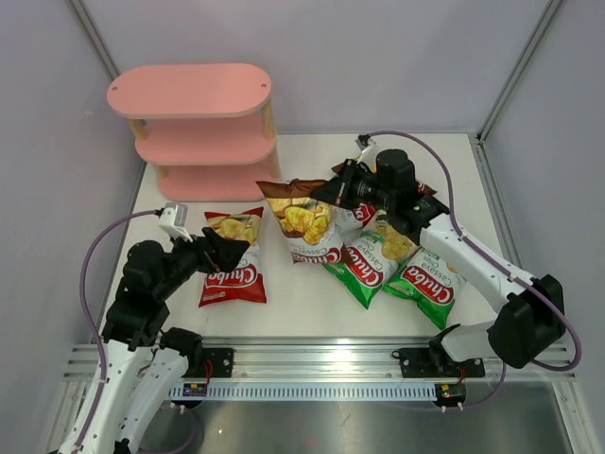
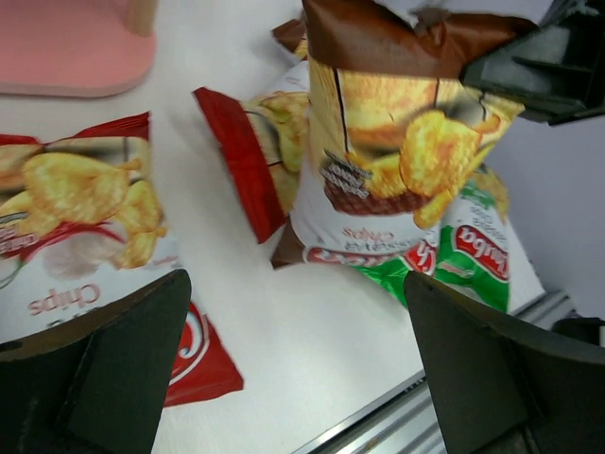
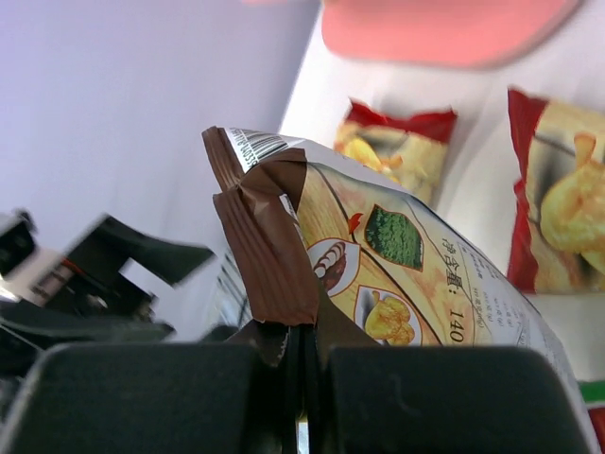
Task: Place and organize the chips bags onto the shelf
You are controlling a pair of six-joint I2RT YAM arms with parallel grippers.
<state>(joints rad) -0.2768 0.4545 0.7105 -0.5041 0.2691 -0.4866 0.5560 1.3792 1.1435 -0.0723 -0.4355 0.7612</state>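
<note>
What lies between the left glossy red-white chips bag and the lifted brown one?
Nothing: a bare strip of white table separates them, clearest in the top view.

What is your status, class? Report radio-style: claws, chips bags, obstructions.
Right claw shut on brown bag top edge. Left claw open over red-white bag. Shelf holds no bags in view. Nothing seen blocking.

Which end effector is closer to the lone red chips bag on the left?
Left. The left end effector hangs open over the red bag; the right end effector is farther right, shut on a brown bag.
</note>
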